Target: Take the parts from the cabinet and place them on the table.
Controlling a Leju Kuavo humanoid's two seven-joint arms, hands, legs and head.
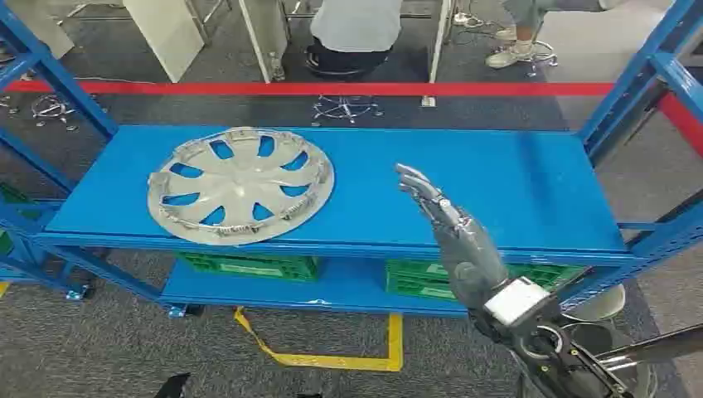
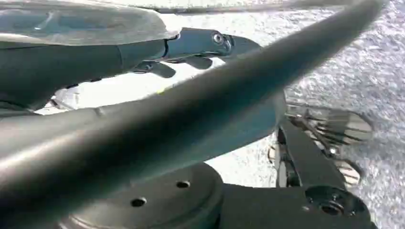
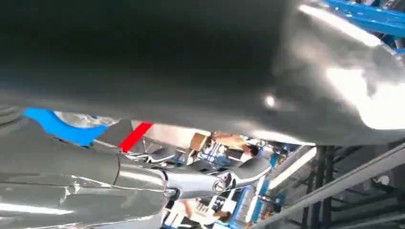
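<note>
A silver hubcap point(image 1: 240, 184) lies flat on the left half of the blue cabinet shelf point(image 1: 514, 182). My right hand point(image 1: 443, 220) is raised over the middle of the shelf, to the right of the hubcap and apart from it. Its fingers are stretched forward and spread, with nothing in them. In the right wrist view the same hand point(image 3: 143, 183) has a sliver of the hubcap point(image 3: 83, 119) and blue shelf beyond it. My left hand point(image 2: 143, 52) hangs low over grey floor, fingers extended and holding nothing.
Green crates point(image 1: 249, 265) point(image 1: 419, 278) sit on the lower shelf. Blue uprights point(image 1: 638, 83) frame the cabinet on both sides. A red barrier strip point(image 1: 332, 87) runs behind it, with a seated person point(image 1: 355, 29) beyond. Yellow tape point(image 1: 332, 358) marks the floor in front.
</note>
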